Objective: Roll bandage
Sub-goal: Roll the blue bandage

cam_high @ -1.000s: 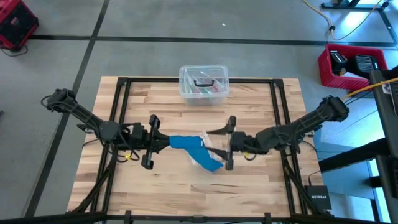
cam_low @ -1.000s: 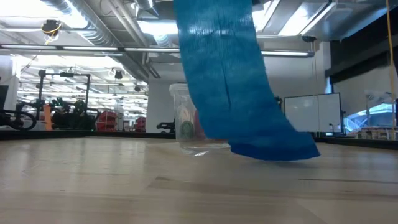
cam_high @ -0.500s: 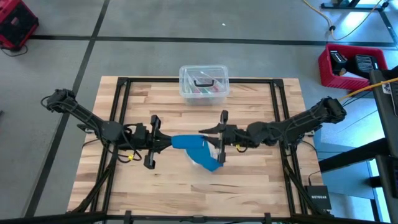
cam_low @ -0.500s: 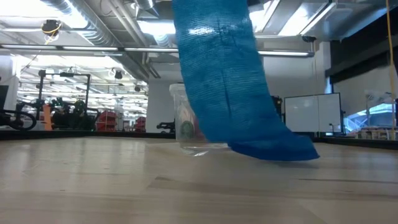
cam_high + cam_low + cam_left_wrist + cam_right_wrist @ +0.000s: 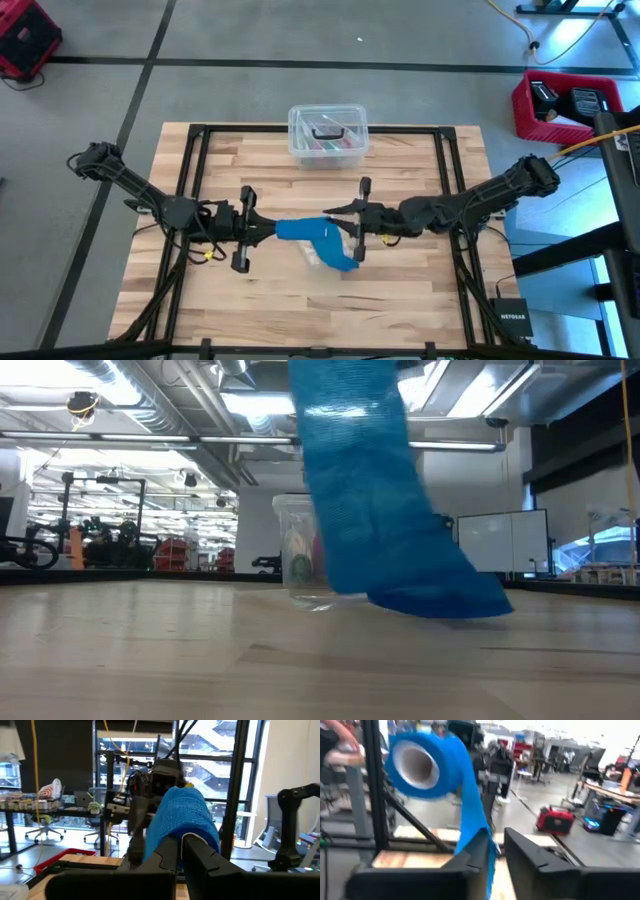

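Observation:
The bandage is a bright blue roll (image 5: 300, 230) held level above the table's middle, with a loose band (image 5: 370, 510) hanging from it. The band's lower end (image 5: 440, 600) lies on the wood. My left gripper (image 5: 265, 230) comes from the table's left and is shut at the roll's left end. My right gripper (image 5: 343, 232) comes from the right and is partly open at the hanging band just below the roll (image 5: 420, 765). My left gripper carries the roll (image 5: 185, 815) on its shut fingers (image 5: 170, 852), which lie level from the table's left, along the roll's axis. The roll hides the place of contact. The roll is lifted clear of the table. My right gripper has its two fingers apart at the hanging band (image 5: 479, 832), a short way below the roll. The fingers come level from the table's right, across the band. Below the fingers the band hangs slack, with its end on the table.
A clear lidded plastic box (image 5: 328, 135) stands at the table's far middle and shows behind the band as the box (image 5: 298, 560) in the low view. A small clear bag (image 5: 318, 256) lies under the band. Black frame rails (image 5: 200, 150) run along the table's sides.
My right gripper has gone toward the table's left, up to the roll and the hanging band. The band now hangs closer under the roll, and its lower end has stayed on the table.

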You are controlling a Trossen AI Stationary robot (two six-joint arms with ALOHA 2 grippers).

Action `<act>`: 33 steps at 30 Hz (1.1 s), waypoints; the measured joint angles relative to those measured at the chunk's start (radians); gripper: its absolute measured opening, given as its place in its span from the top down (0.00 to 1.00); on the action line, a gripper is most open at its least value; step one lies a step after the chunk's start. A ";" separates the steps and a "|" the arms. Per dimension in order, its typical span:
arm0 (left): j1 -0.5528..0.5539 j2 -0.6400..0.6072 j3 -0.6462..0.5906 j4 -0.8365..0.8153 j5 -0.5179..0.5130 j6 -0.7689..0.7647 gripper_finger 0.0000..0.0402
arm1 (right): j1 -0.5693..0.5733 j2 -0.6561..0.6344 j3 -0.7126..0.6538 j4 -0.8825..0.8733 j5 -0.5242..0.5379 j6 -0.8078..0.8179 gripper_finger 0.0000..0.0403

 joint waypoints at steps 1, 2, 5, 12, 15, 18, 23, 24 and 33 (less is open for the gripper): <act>-0.002 0.000 0.000 0.001 0.011 0.000 0.99 | 0.004 -0.009 -0.001 -0.030 0.011 0.000 0.79; -0.005 -0.001 0.000 0.003 0.020 0.000 0.99 | 0.013 -0.019 -0.001 -0.055 0.022 0.001 0.76; -0.018 -0.031 0.000 0.000 0.026 0.025 0.99 | 0.029 -0.073 -0.001 -0.151 0.029 0.010 0.63; -0.007 -0.083 0.000 0.013 0.025 0.092 1.00 | 0.033 -0.079 -0.001 -0.364 -0.050 0.137 0.44; 0.003 -0.081 0.000 0.006 0.026 0.100 1.00 | 0.032 -0.039 0.000 -0.385 -0.058 0.159 0.43; 0.013 -0.083 0.000 0.017 0.026 0.101 1.00 | 0.033 0.000 -0.001 -0.380 -0.073 0.160 0.43; 0.013 -0.083 0.000 0.043 0.026 0.126 1.00 | 0.033 0.042 -0.001 -0.378 -0.083 0.184 0.42; 0.013 -0.084 0.000 0.044 0.029 0.127 1.00 | 0.033 0.051 -0.001 -0.379 -0.068 0.185 0.42; 0.013 -0.083 0.000 0.071 0.059 0.152 1.00 | 0.033 0.121 -0.001 -0.330 0.022 0.132 0.53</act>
